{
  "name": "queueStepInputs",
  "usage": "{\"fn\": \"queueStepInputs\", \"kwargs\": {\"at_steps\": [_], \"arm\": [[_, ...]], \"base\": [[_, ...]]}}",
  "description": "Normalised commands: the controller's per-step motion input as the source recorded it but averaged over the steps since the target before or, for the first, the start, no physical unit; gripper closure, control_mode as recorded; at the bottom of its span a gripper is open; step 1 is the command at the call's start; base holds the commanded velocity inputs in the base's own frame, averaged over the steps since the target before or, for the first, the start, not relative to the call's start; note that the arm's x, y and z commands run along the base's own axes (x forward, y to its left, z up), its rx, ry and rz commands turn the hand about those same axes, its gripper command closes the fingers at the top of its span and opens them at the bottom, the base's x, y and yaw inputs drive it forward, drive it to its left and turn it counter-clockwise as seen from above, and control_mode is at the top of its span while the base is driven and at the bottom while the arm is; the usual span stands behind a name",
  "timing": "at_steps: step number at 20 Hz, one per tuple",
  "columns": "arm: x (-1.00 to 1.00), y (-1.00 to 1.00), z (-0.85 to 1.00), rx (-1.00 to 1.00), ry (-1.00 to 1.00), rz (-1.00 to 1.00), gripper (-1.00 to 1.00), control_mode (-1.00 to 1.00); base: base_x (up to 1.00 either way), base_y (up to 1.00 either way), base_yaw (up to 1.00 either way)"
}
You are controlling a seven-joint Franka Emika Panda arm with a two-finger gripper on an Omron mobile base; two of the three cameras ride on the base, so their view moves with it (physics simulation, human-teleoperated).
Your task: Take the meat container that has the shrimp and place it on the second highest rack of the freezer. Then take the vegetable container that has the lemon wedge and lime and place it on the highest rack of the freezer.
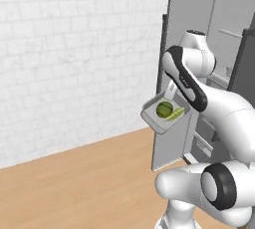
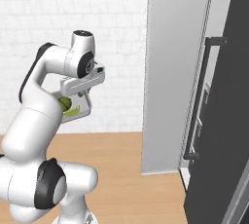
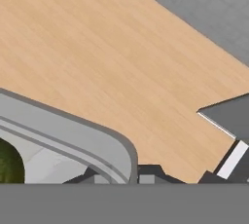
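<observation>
The vegetable container (image 1: 166, 113) is hanging in mid-air above the wooden floor (image 1: 74, 183), holding the lime (image 1: 164, 108) and lemon wedge (image 1: 175, 115), just left of the freezer (image 1: 199, 68) and its open door. The pincer (image 1: 170, 92) is gripping the tray's back rim from above, fingers clenched on it. The tray is sitting tilted, below and in front of the pincer.

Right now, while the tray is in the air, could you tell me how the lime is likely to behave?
The lime is round and looks loose in the tray, so it would probably roll if the tray tilts. The wedge beside it may check it a little. The shallow rim likely gives little margin.
</observation>
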Motion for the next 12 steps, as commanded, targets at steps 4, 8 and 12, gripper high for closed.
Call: {"fn": "queueStepInputs", "kwargs": {"at_steps": [4, 8, 12], "arm": [[0.0, 0.0, 0.0, 0.0, 0.0, 0.0, 1.0, 1.0], [0.0, 0.0, 0.0, 0.0, 0.0, 0.0, 1.0, 1.0], [0.0, 0.0, 0.0, 0.0, 0.0, 0.0, 1.0, 1.0]], "base": [[0.35, 0.31, -0.41], [0.36, 0.42, -0.49], [0.31, 0.48, -0.59]]}}
